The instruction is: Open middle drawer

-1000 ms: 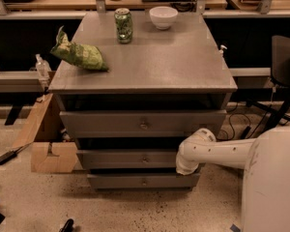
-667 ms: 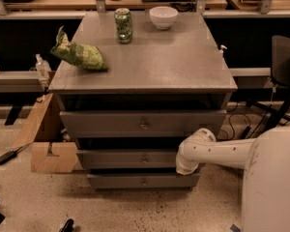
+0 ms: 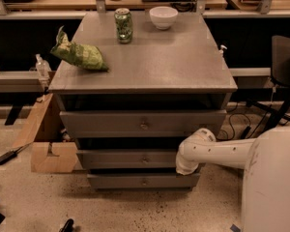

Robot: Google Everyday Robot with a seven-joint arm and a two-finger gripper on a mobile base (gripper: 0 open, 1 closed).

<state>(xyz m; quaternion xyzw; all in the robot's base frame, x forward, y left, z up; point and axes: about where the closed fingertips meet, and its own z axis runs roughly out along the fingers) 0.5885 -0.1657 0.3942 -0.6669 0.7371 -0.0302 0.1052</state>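
Three grey drawers [image 3: 106, 123]. Pincer [image 3: 185, 169] at the middle drawer [image 3: 130, 158] right end, state cannot be told. Worktop [image 3: 159, 64]: one can [image 3: 123, 25], one bowl [image 3: 163, 17].

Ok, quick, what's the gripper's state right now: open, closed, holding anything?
Gripper: cannot be told; it is at the right end of the middle drawer front.

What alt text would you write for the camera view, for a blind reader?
A white robot arm reaches from the right, its gripper in front of the right end of the middle drawer of a grey three-drawer cabinet. A can, a bowl and a green bag sit on top.
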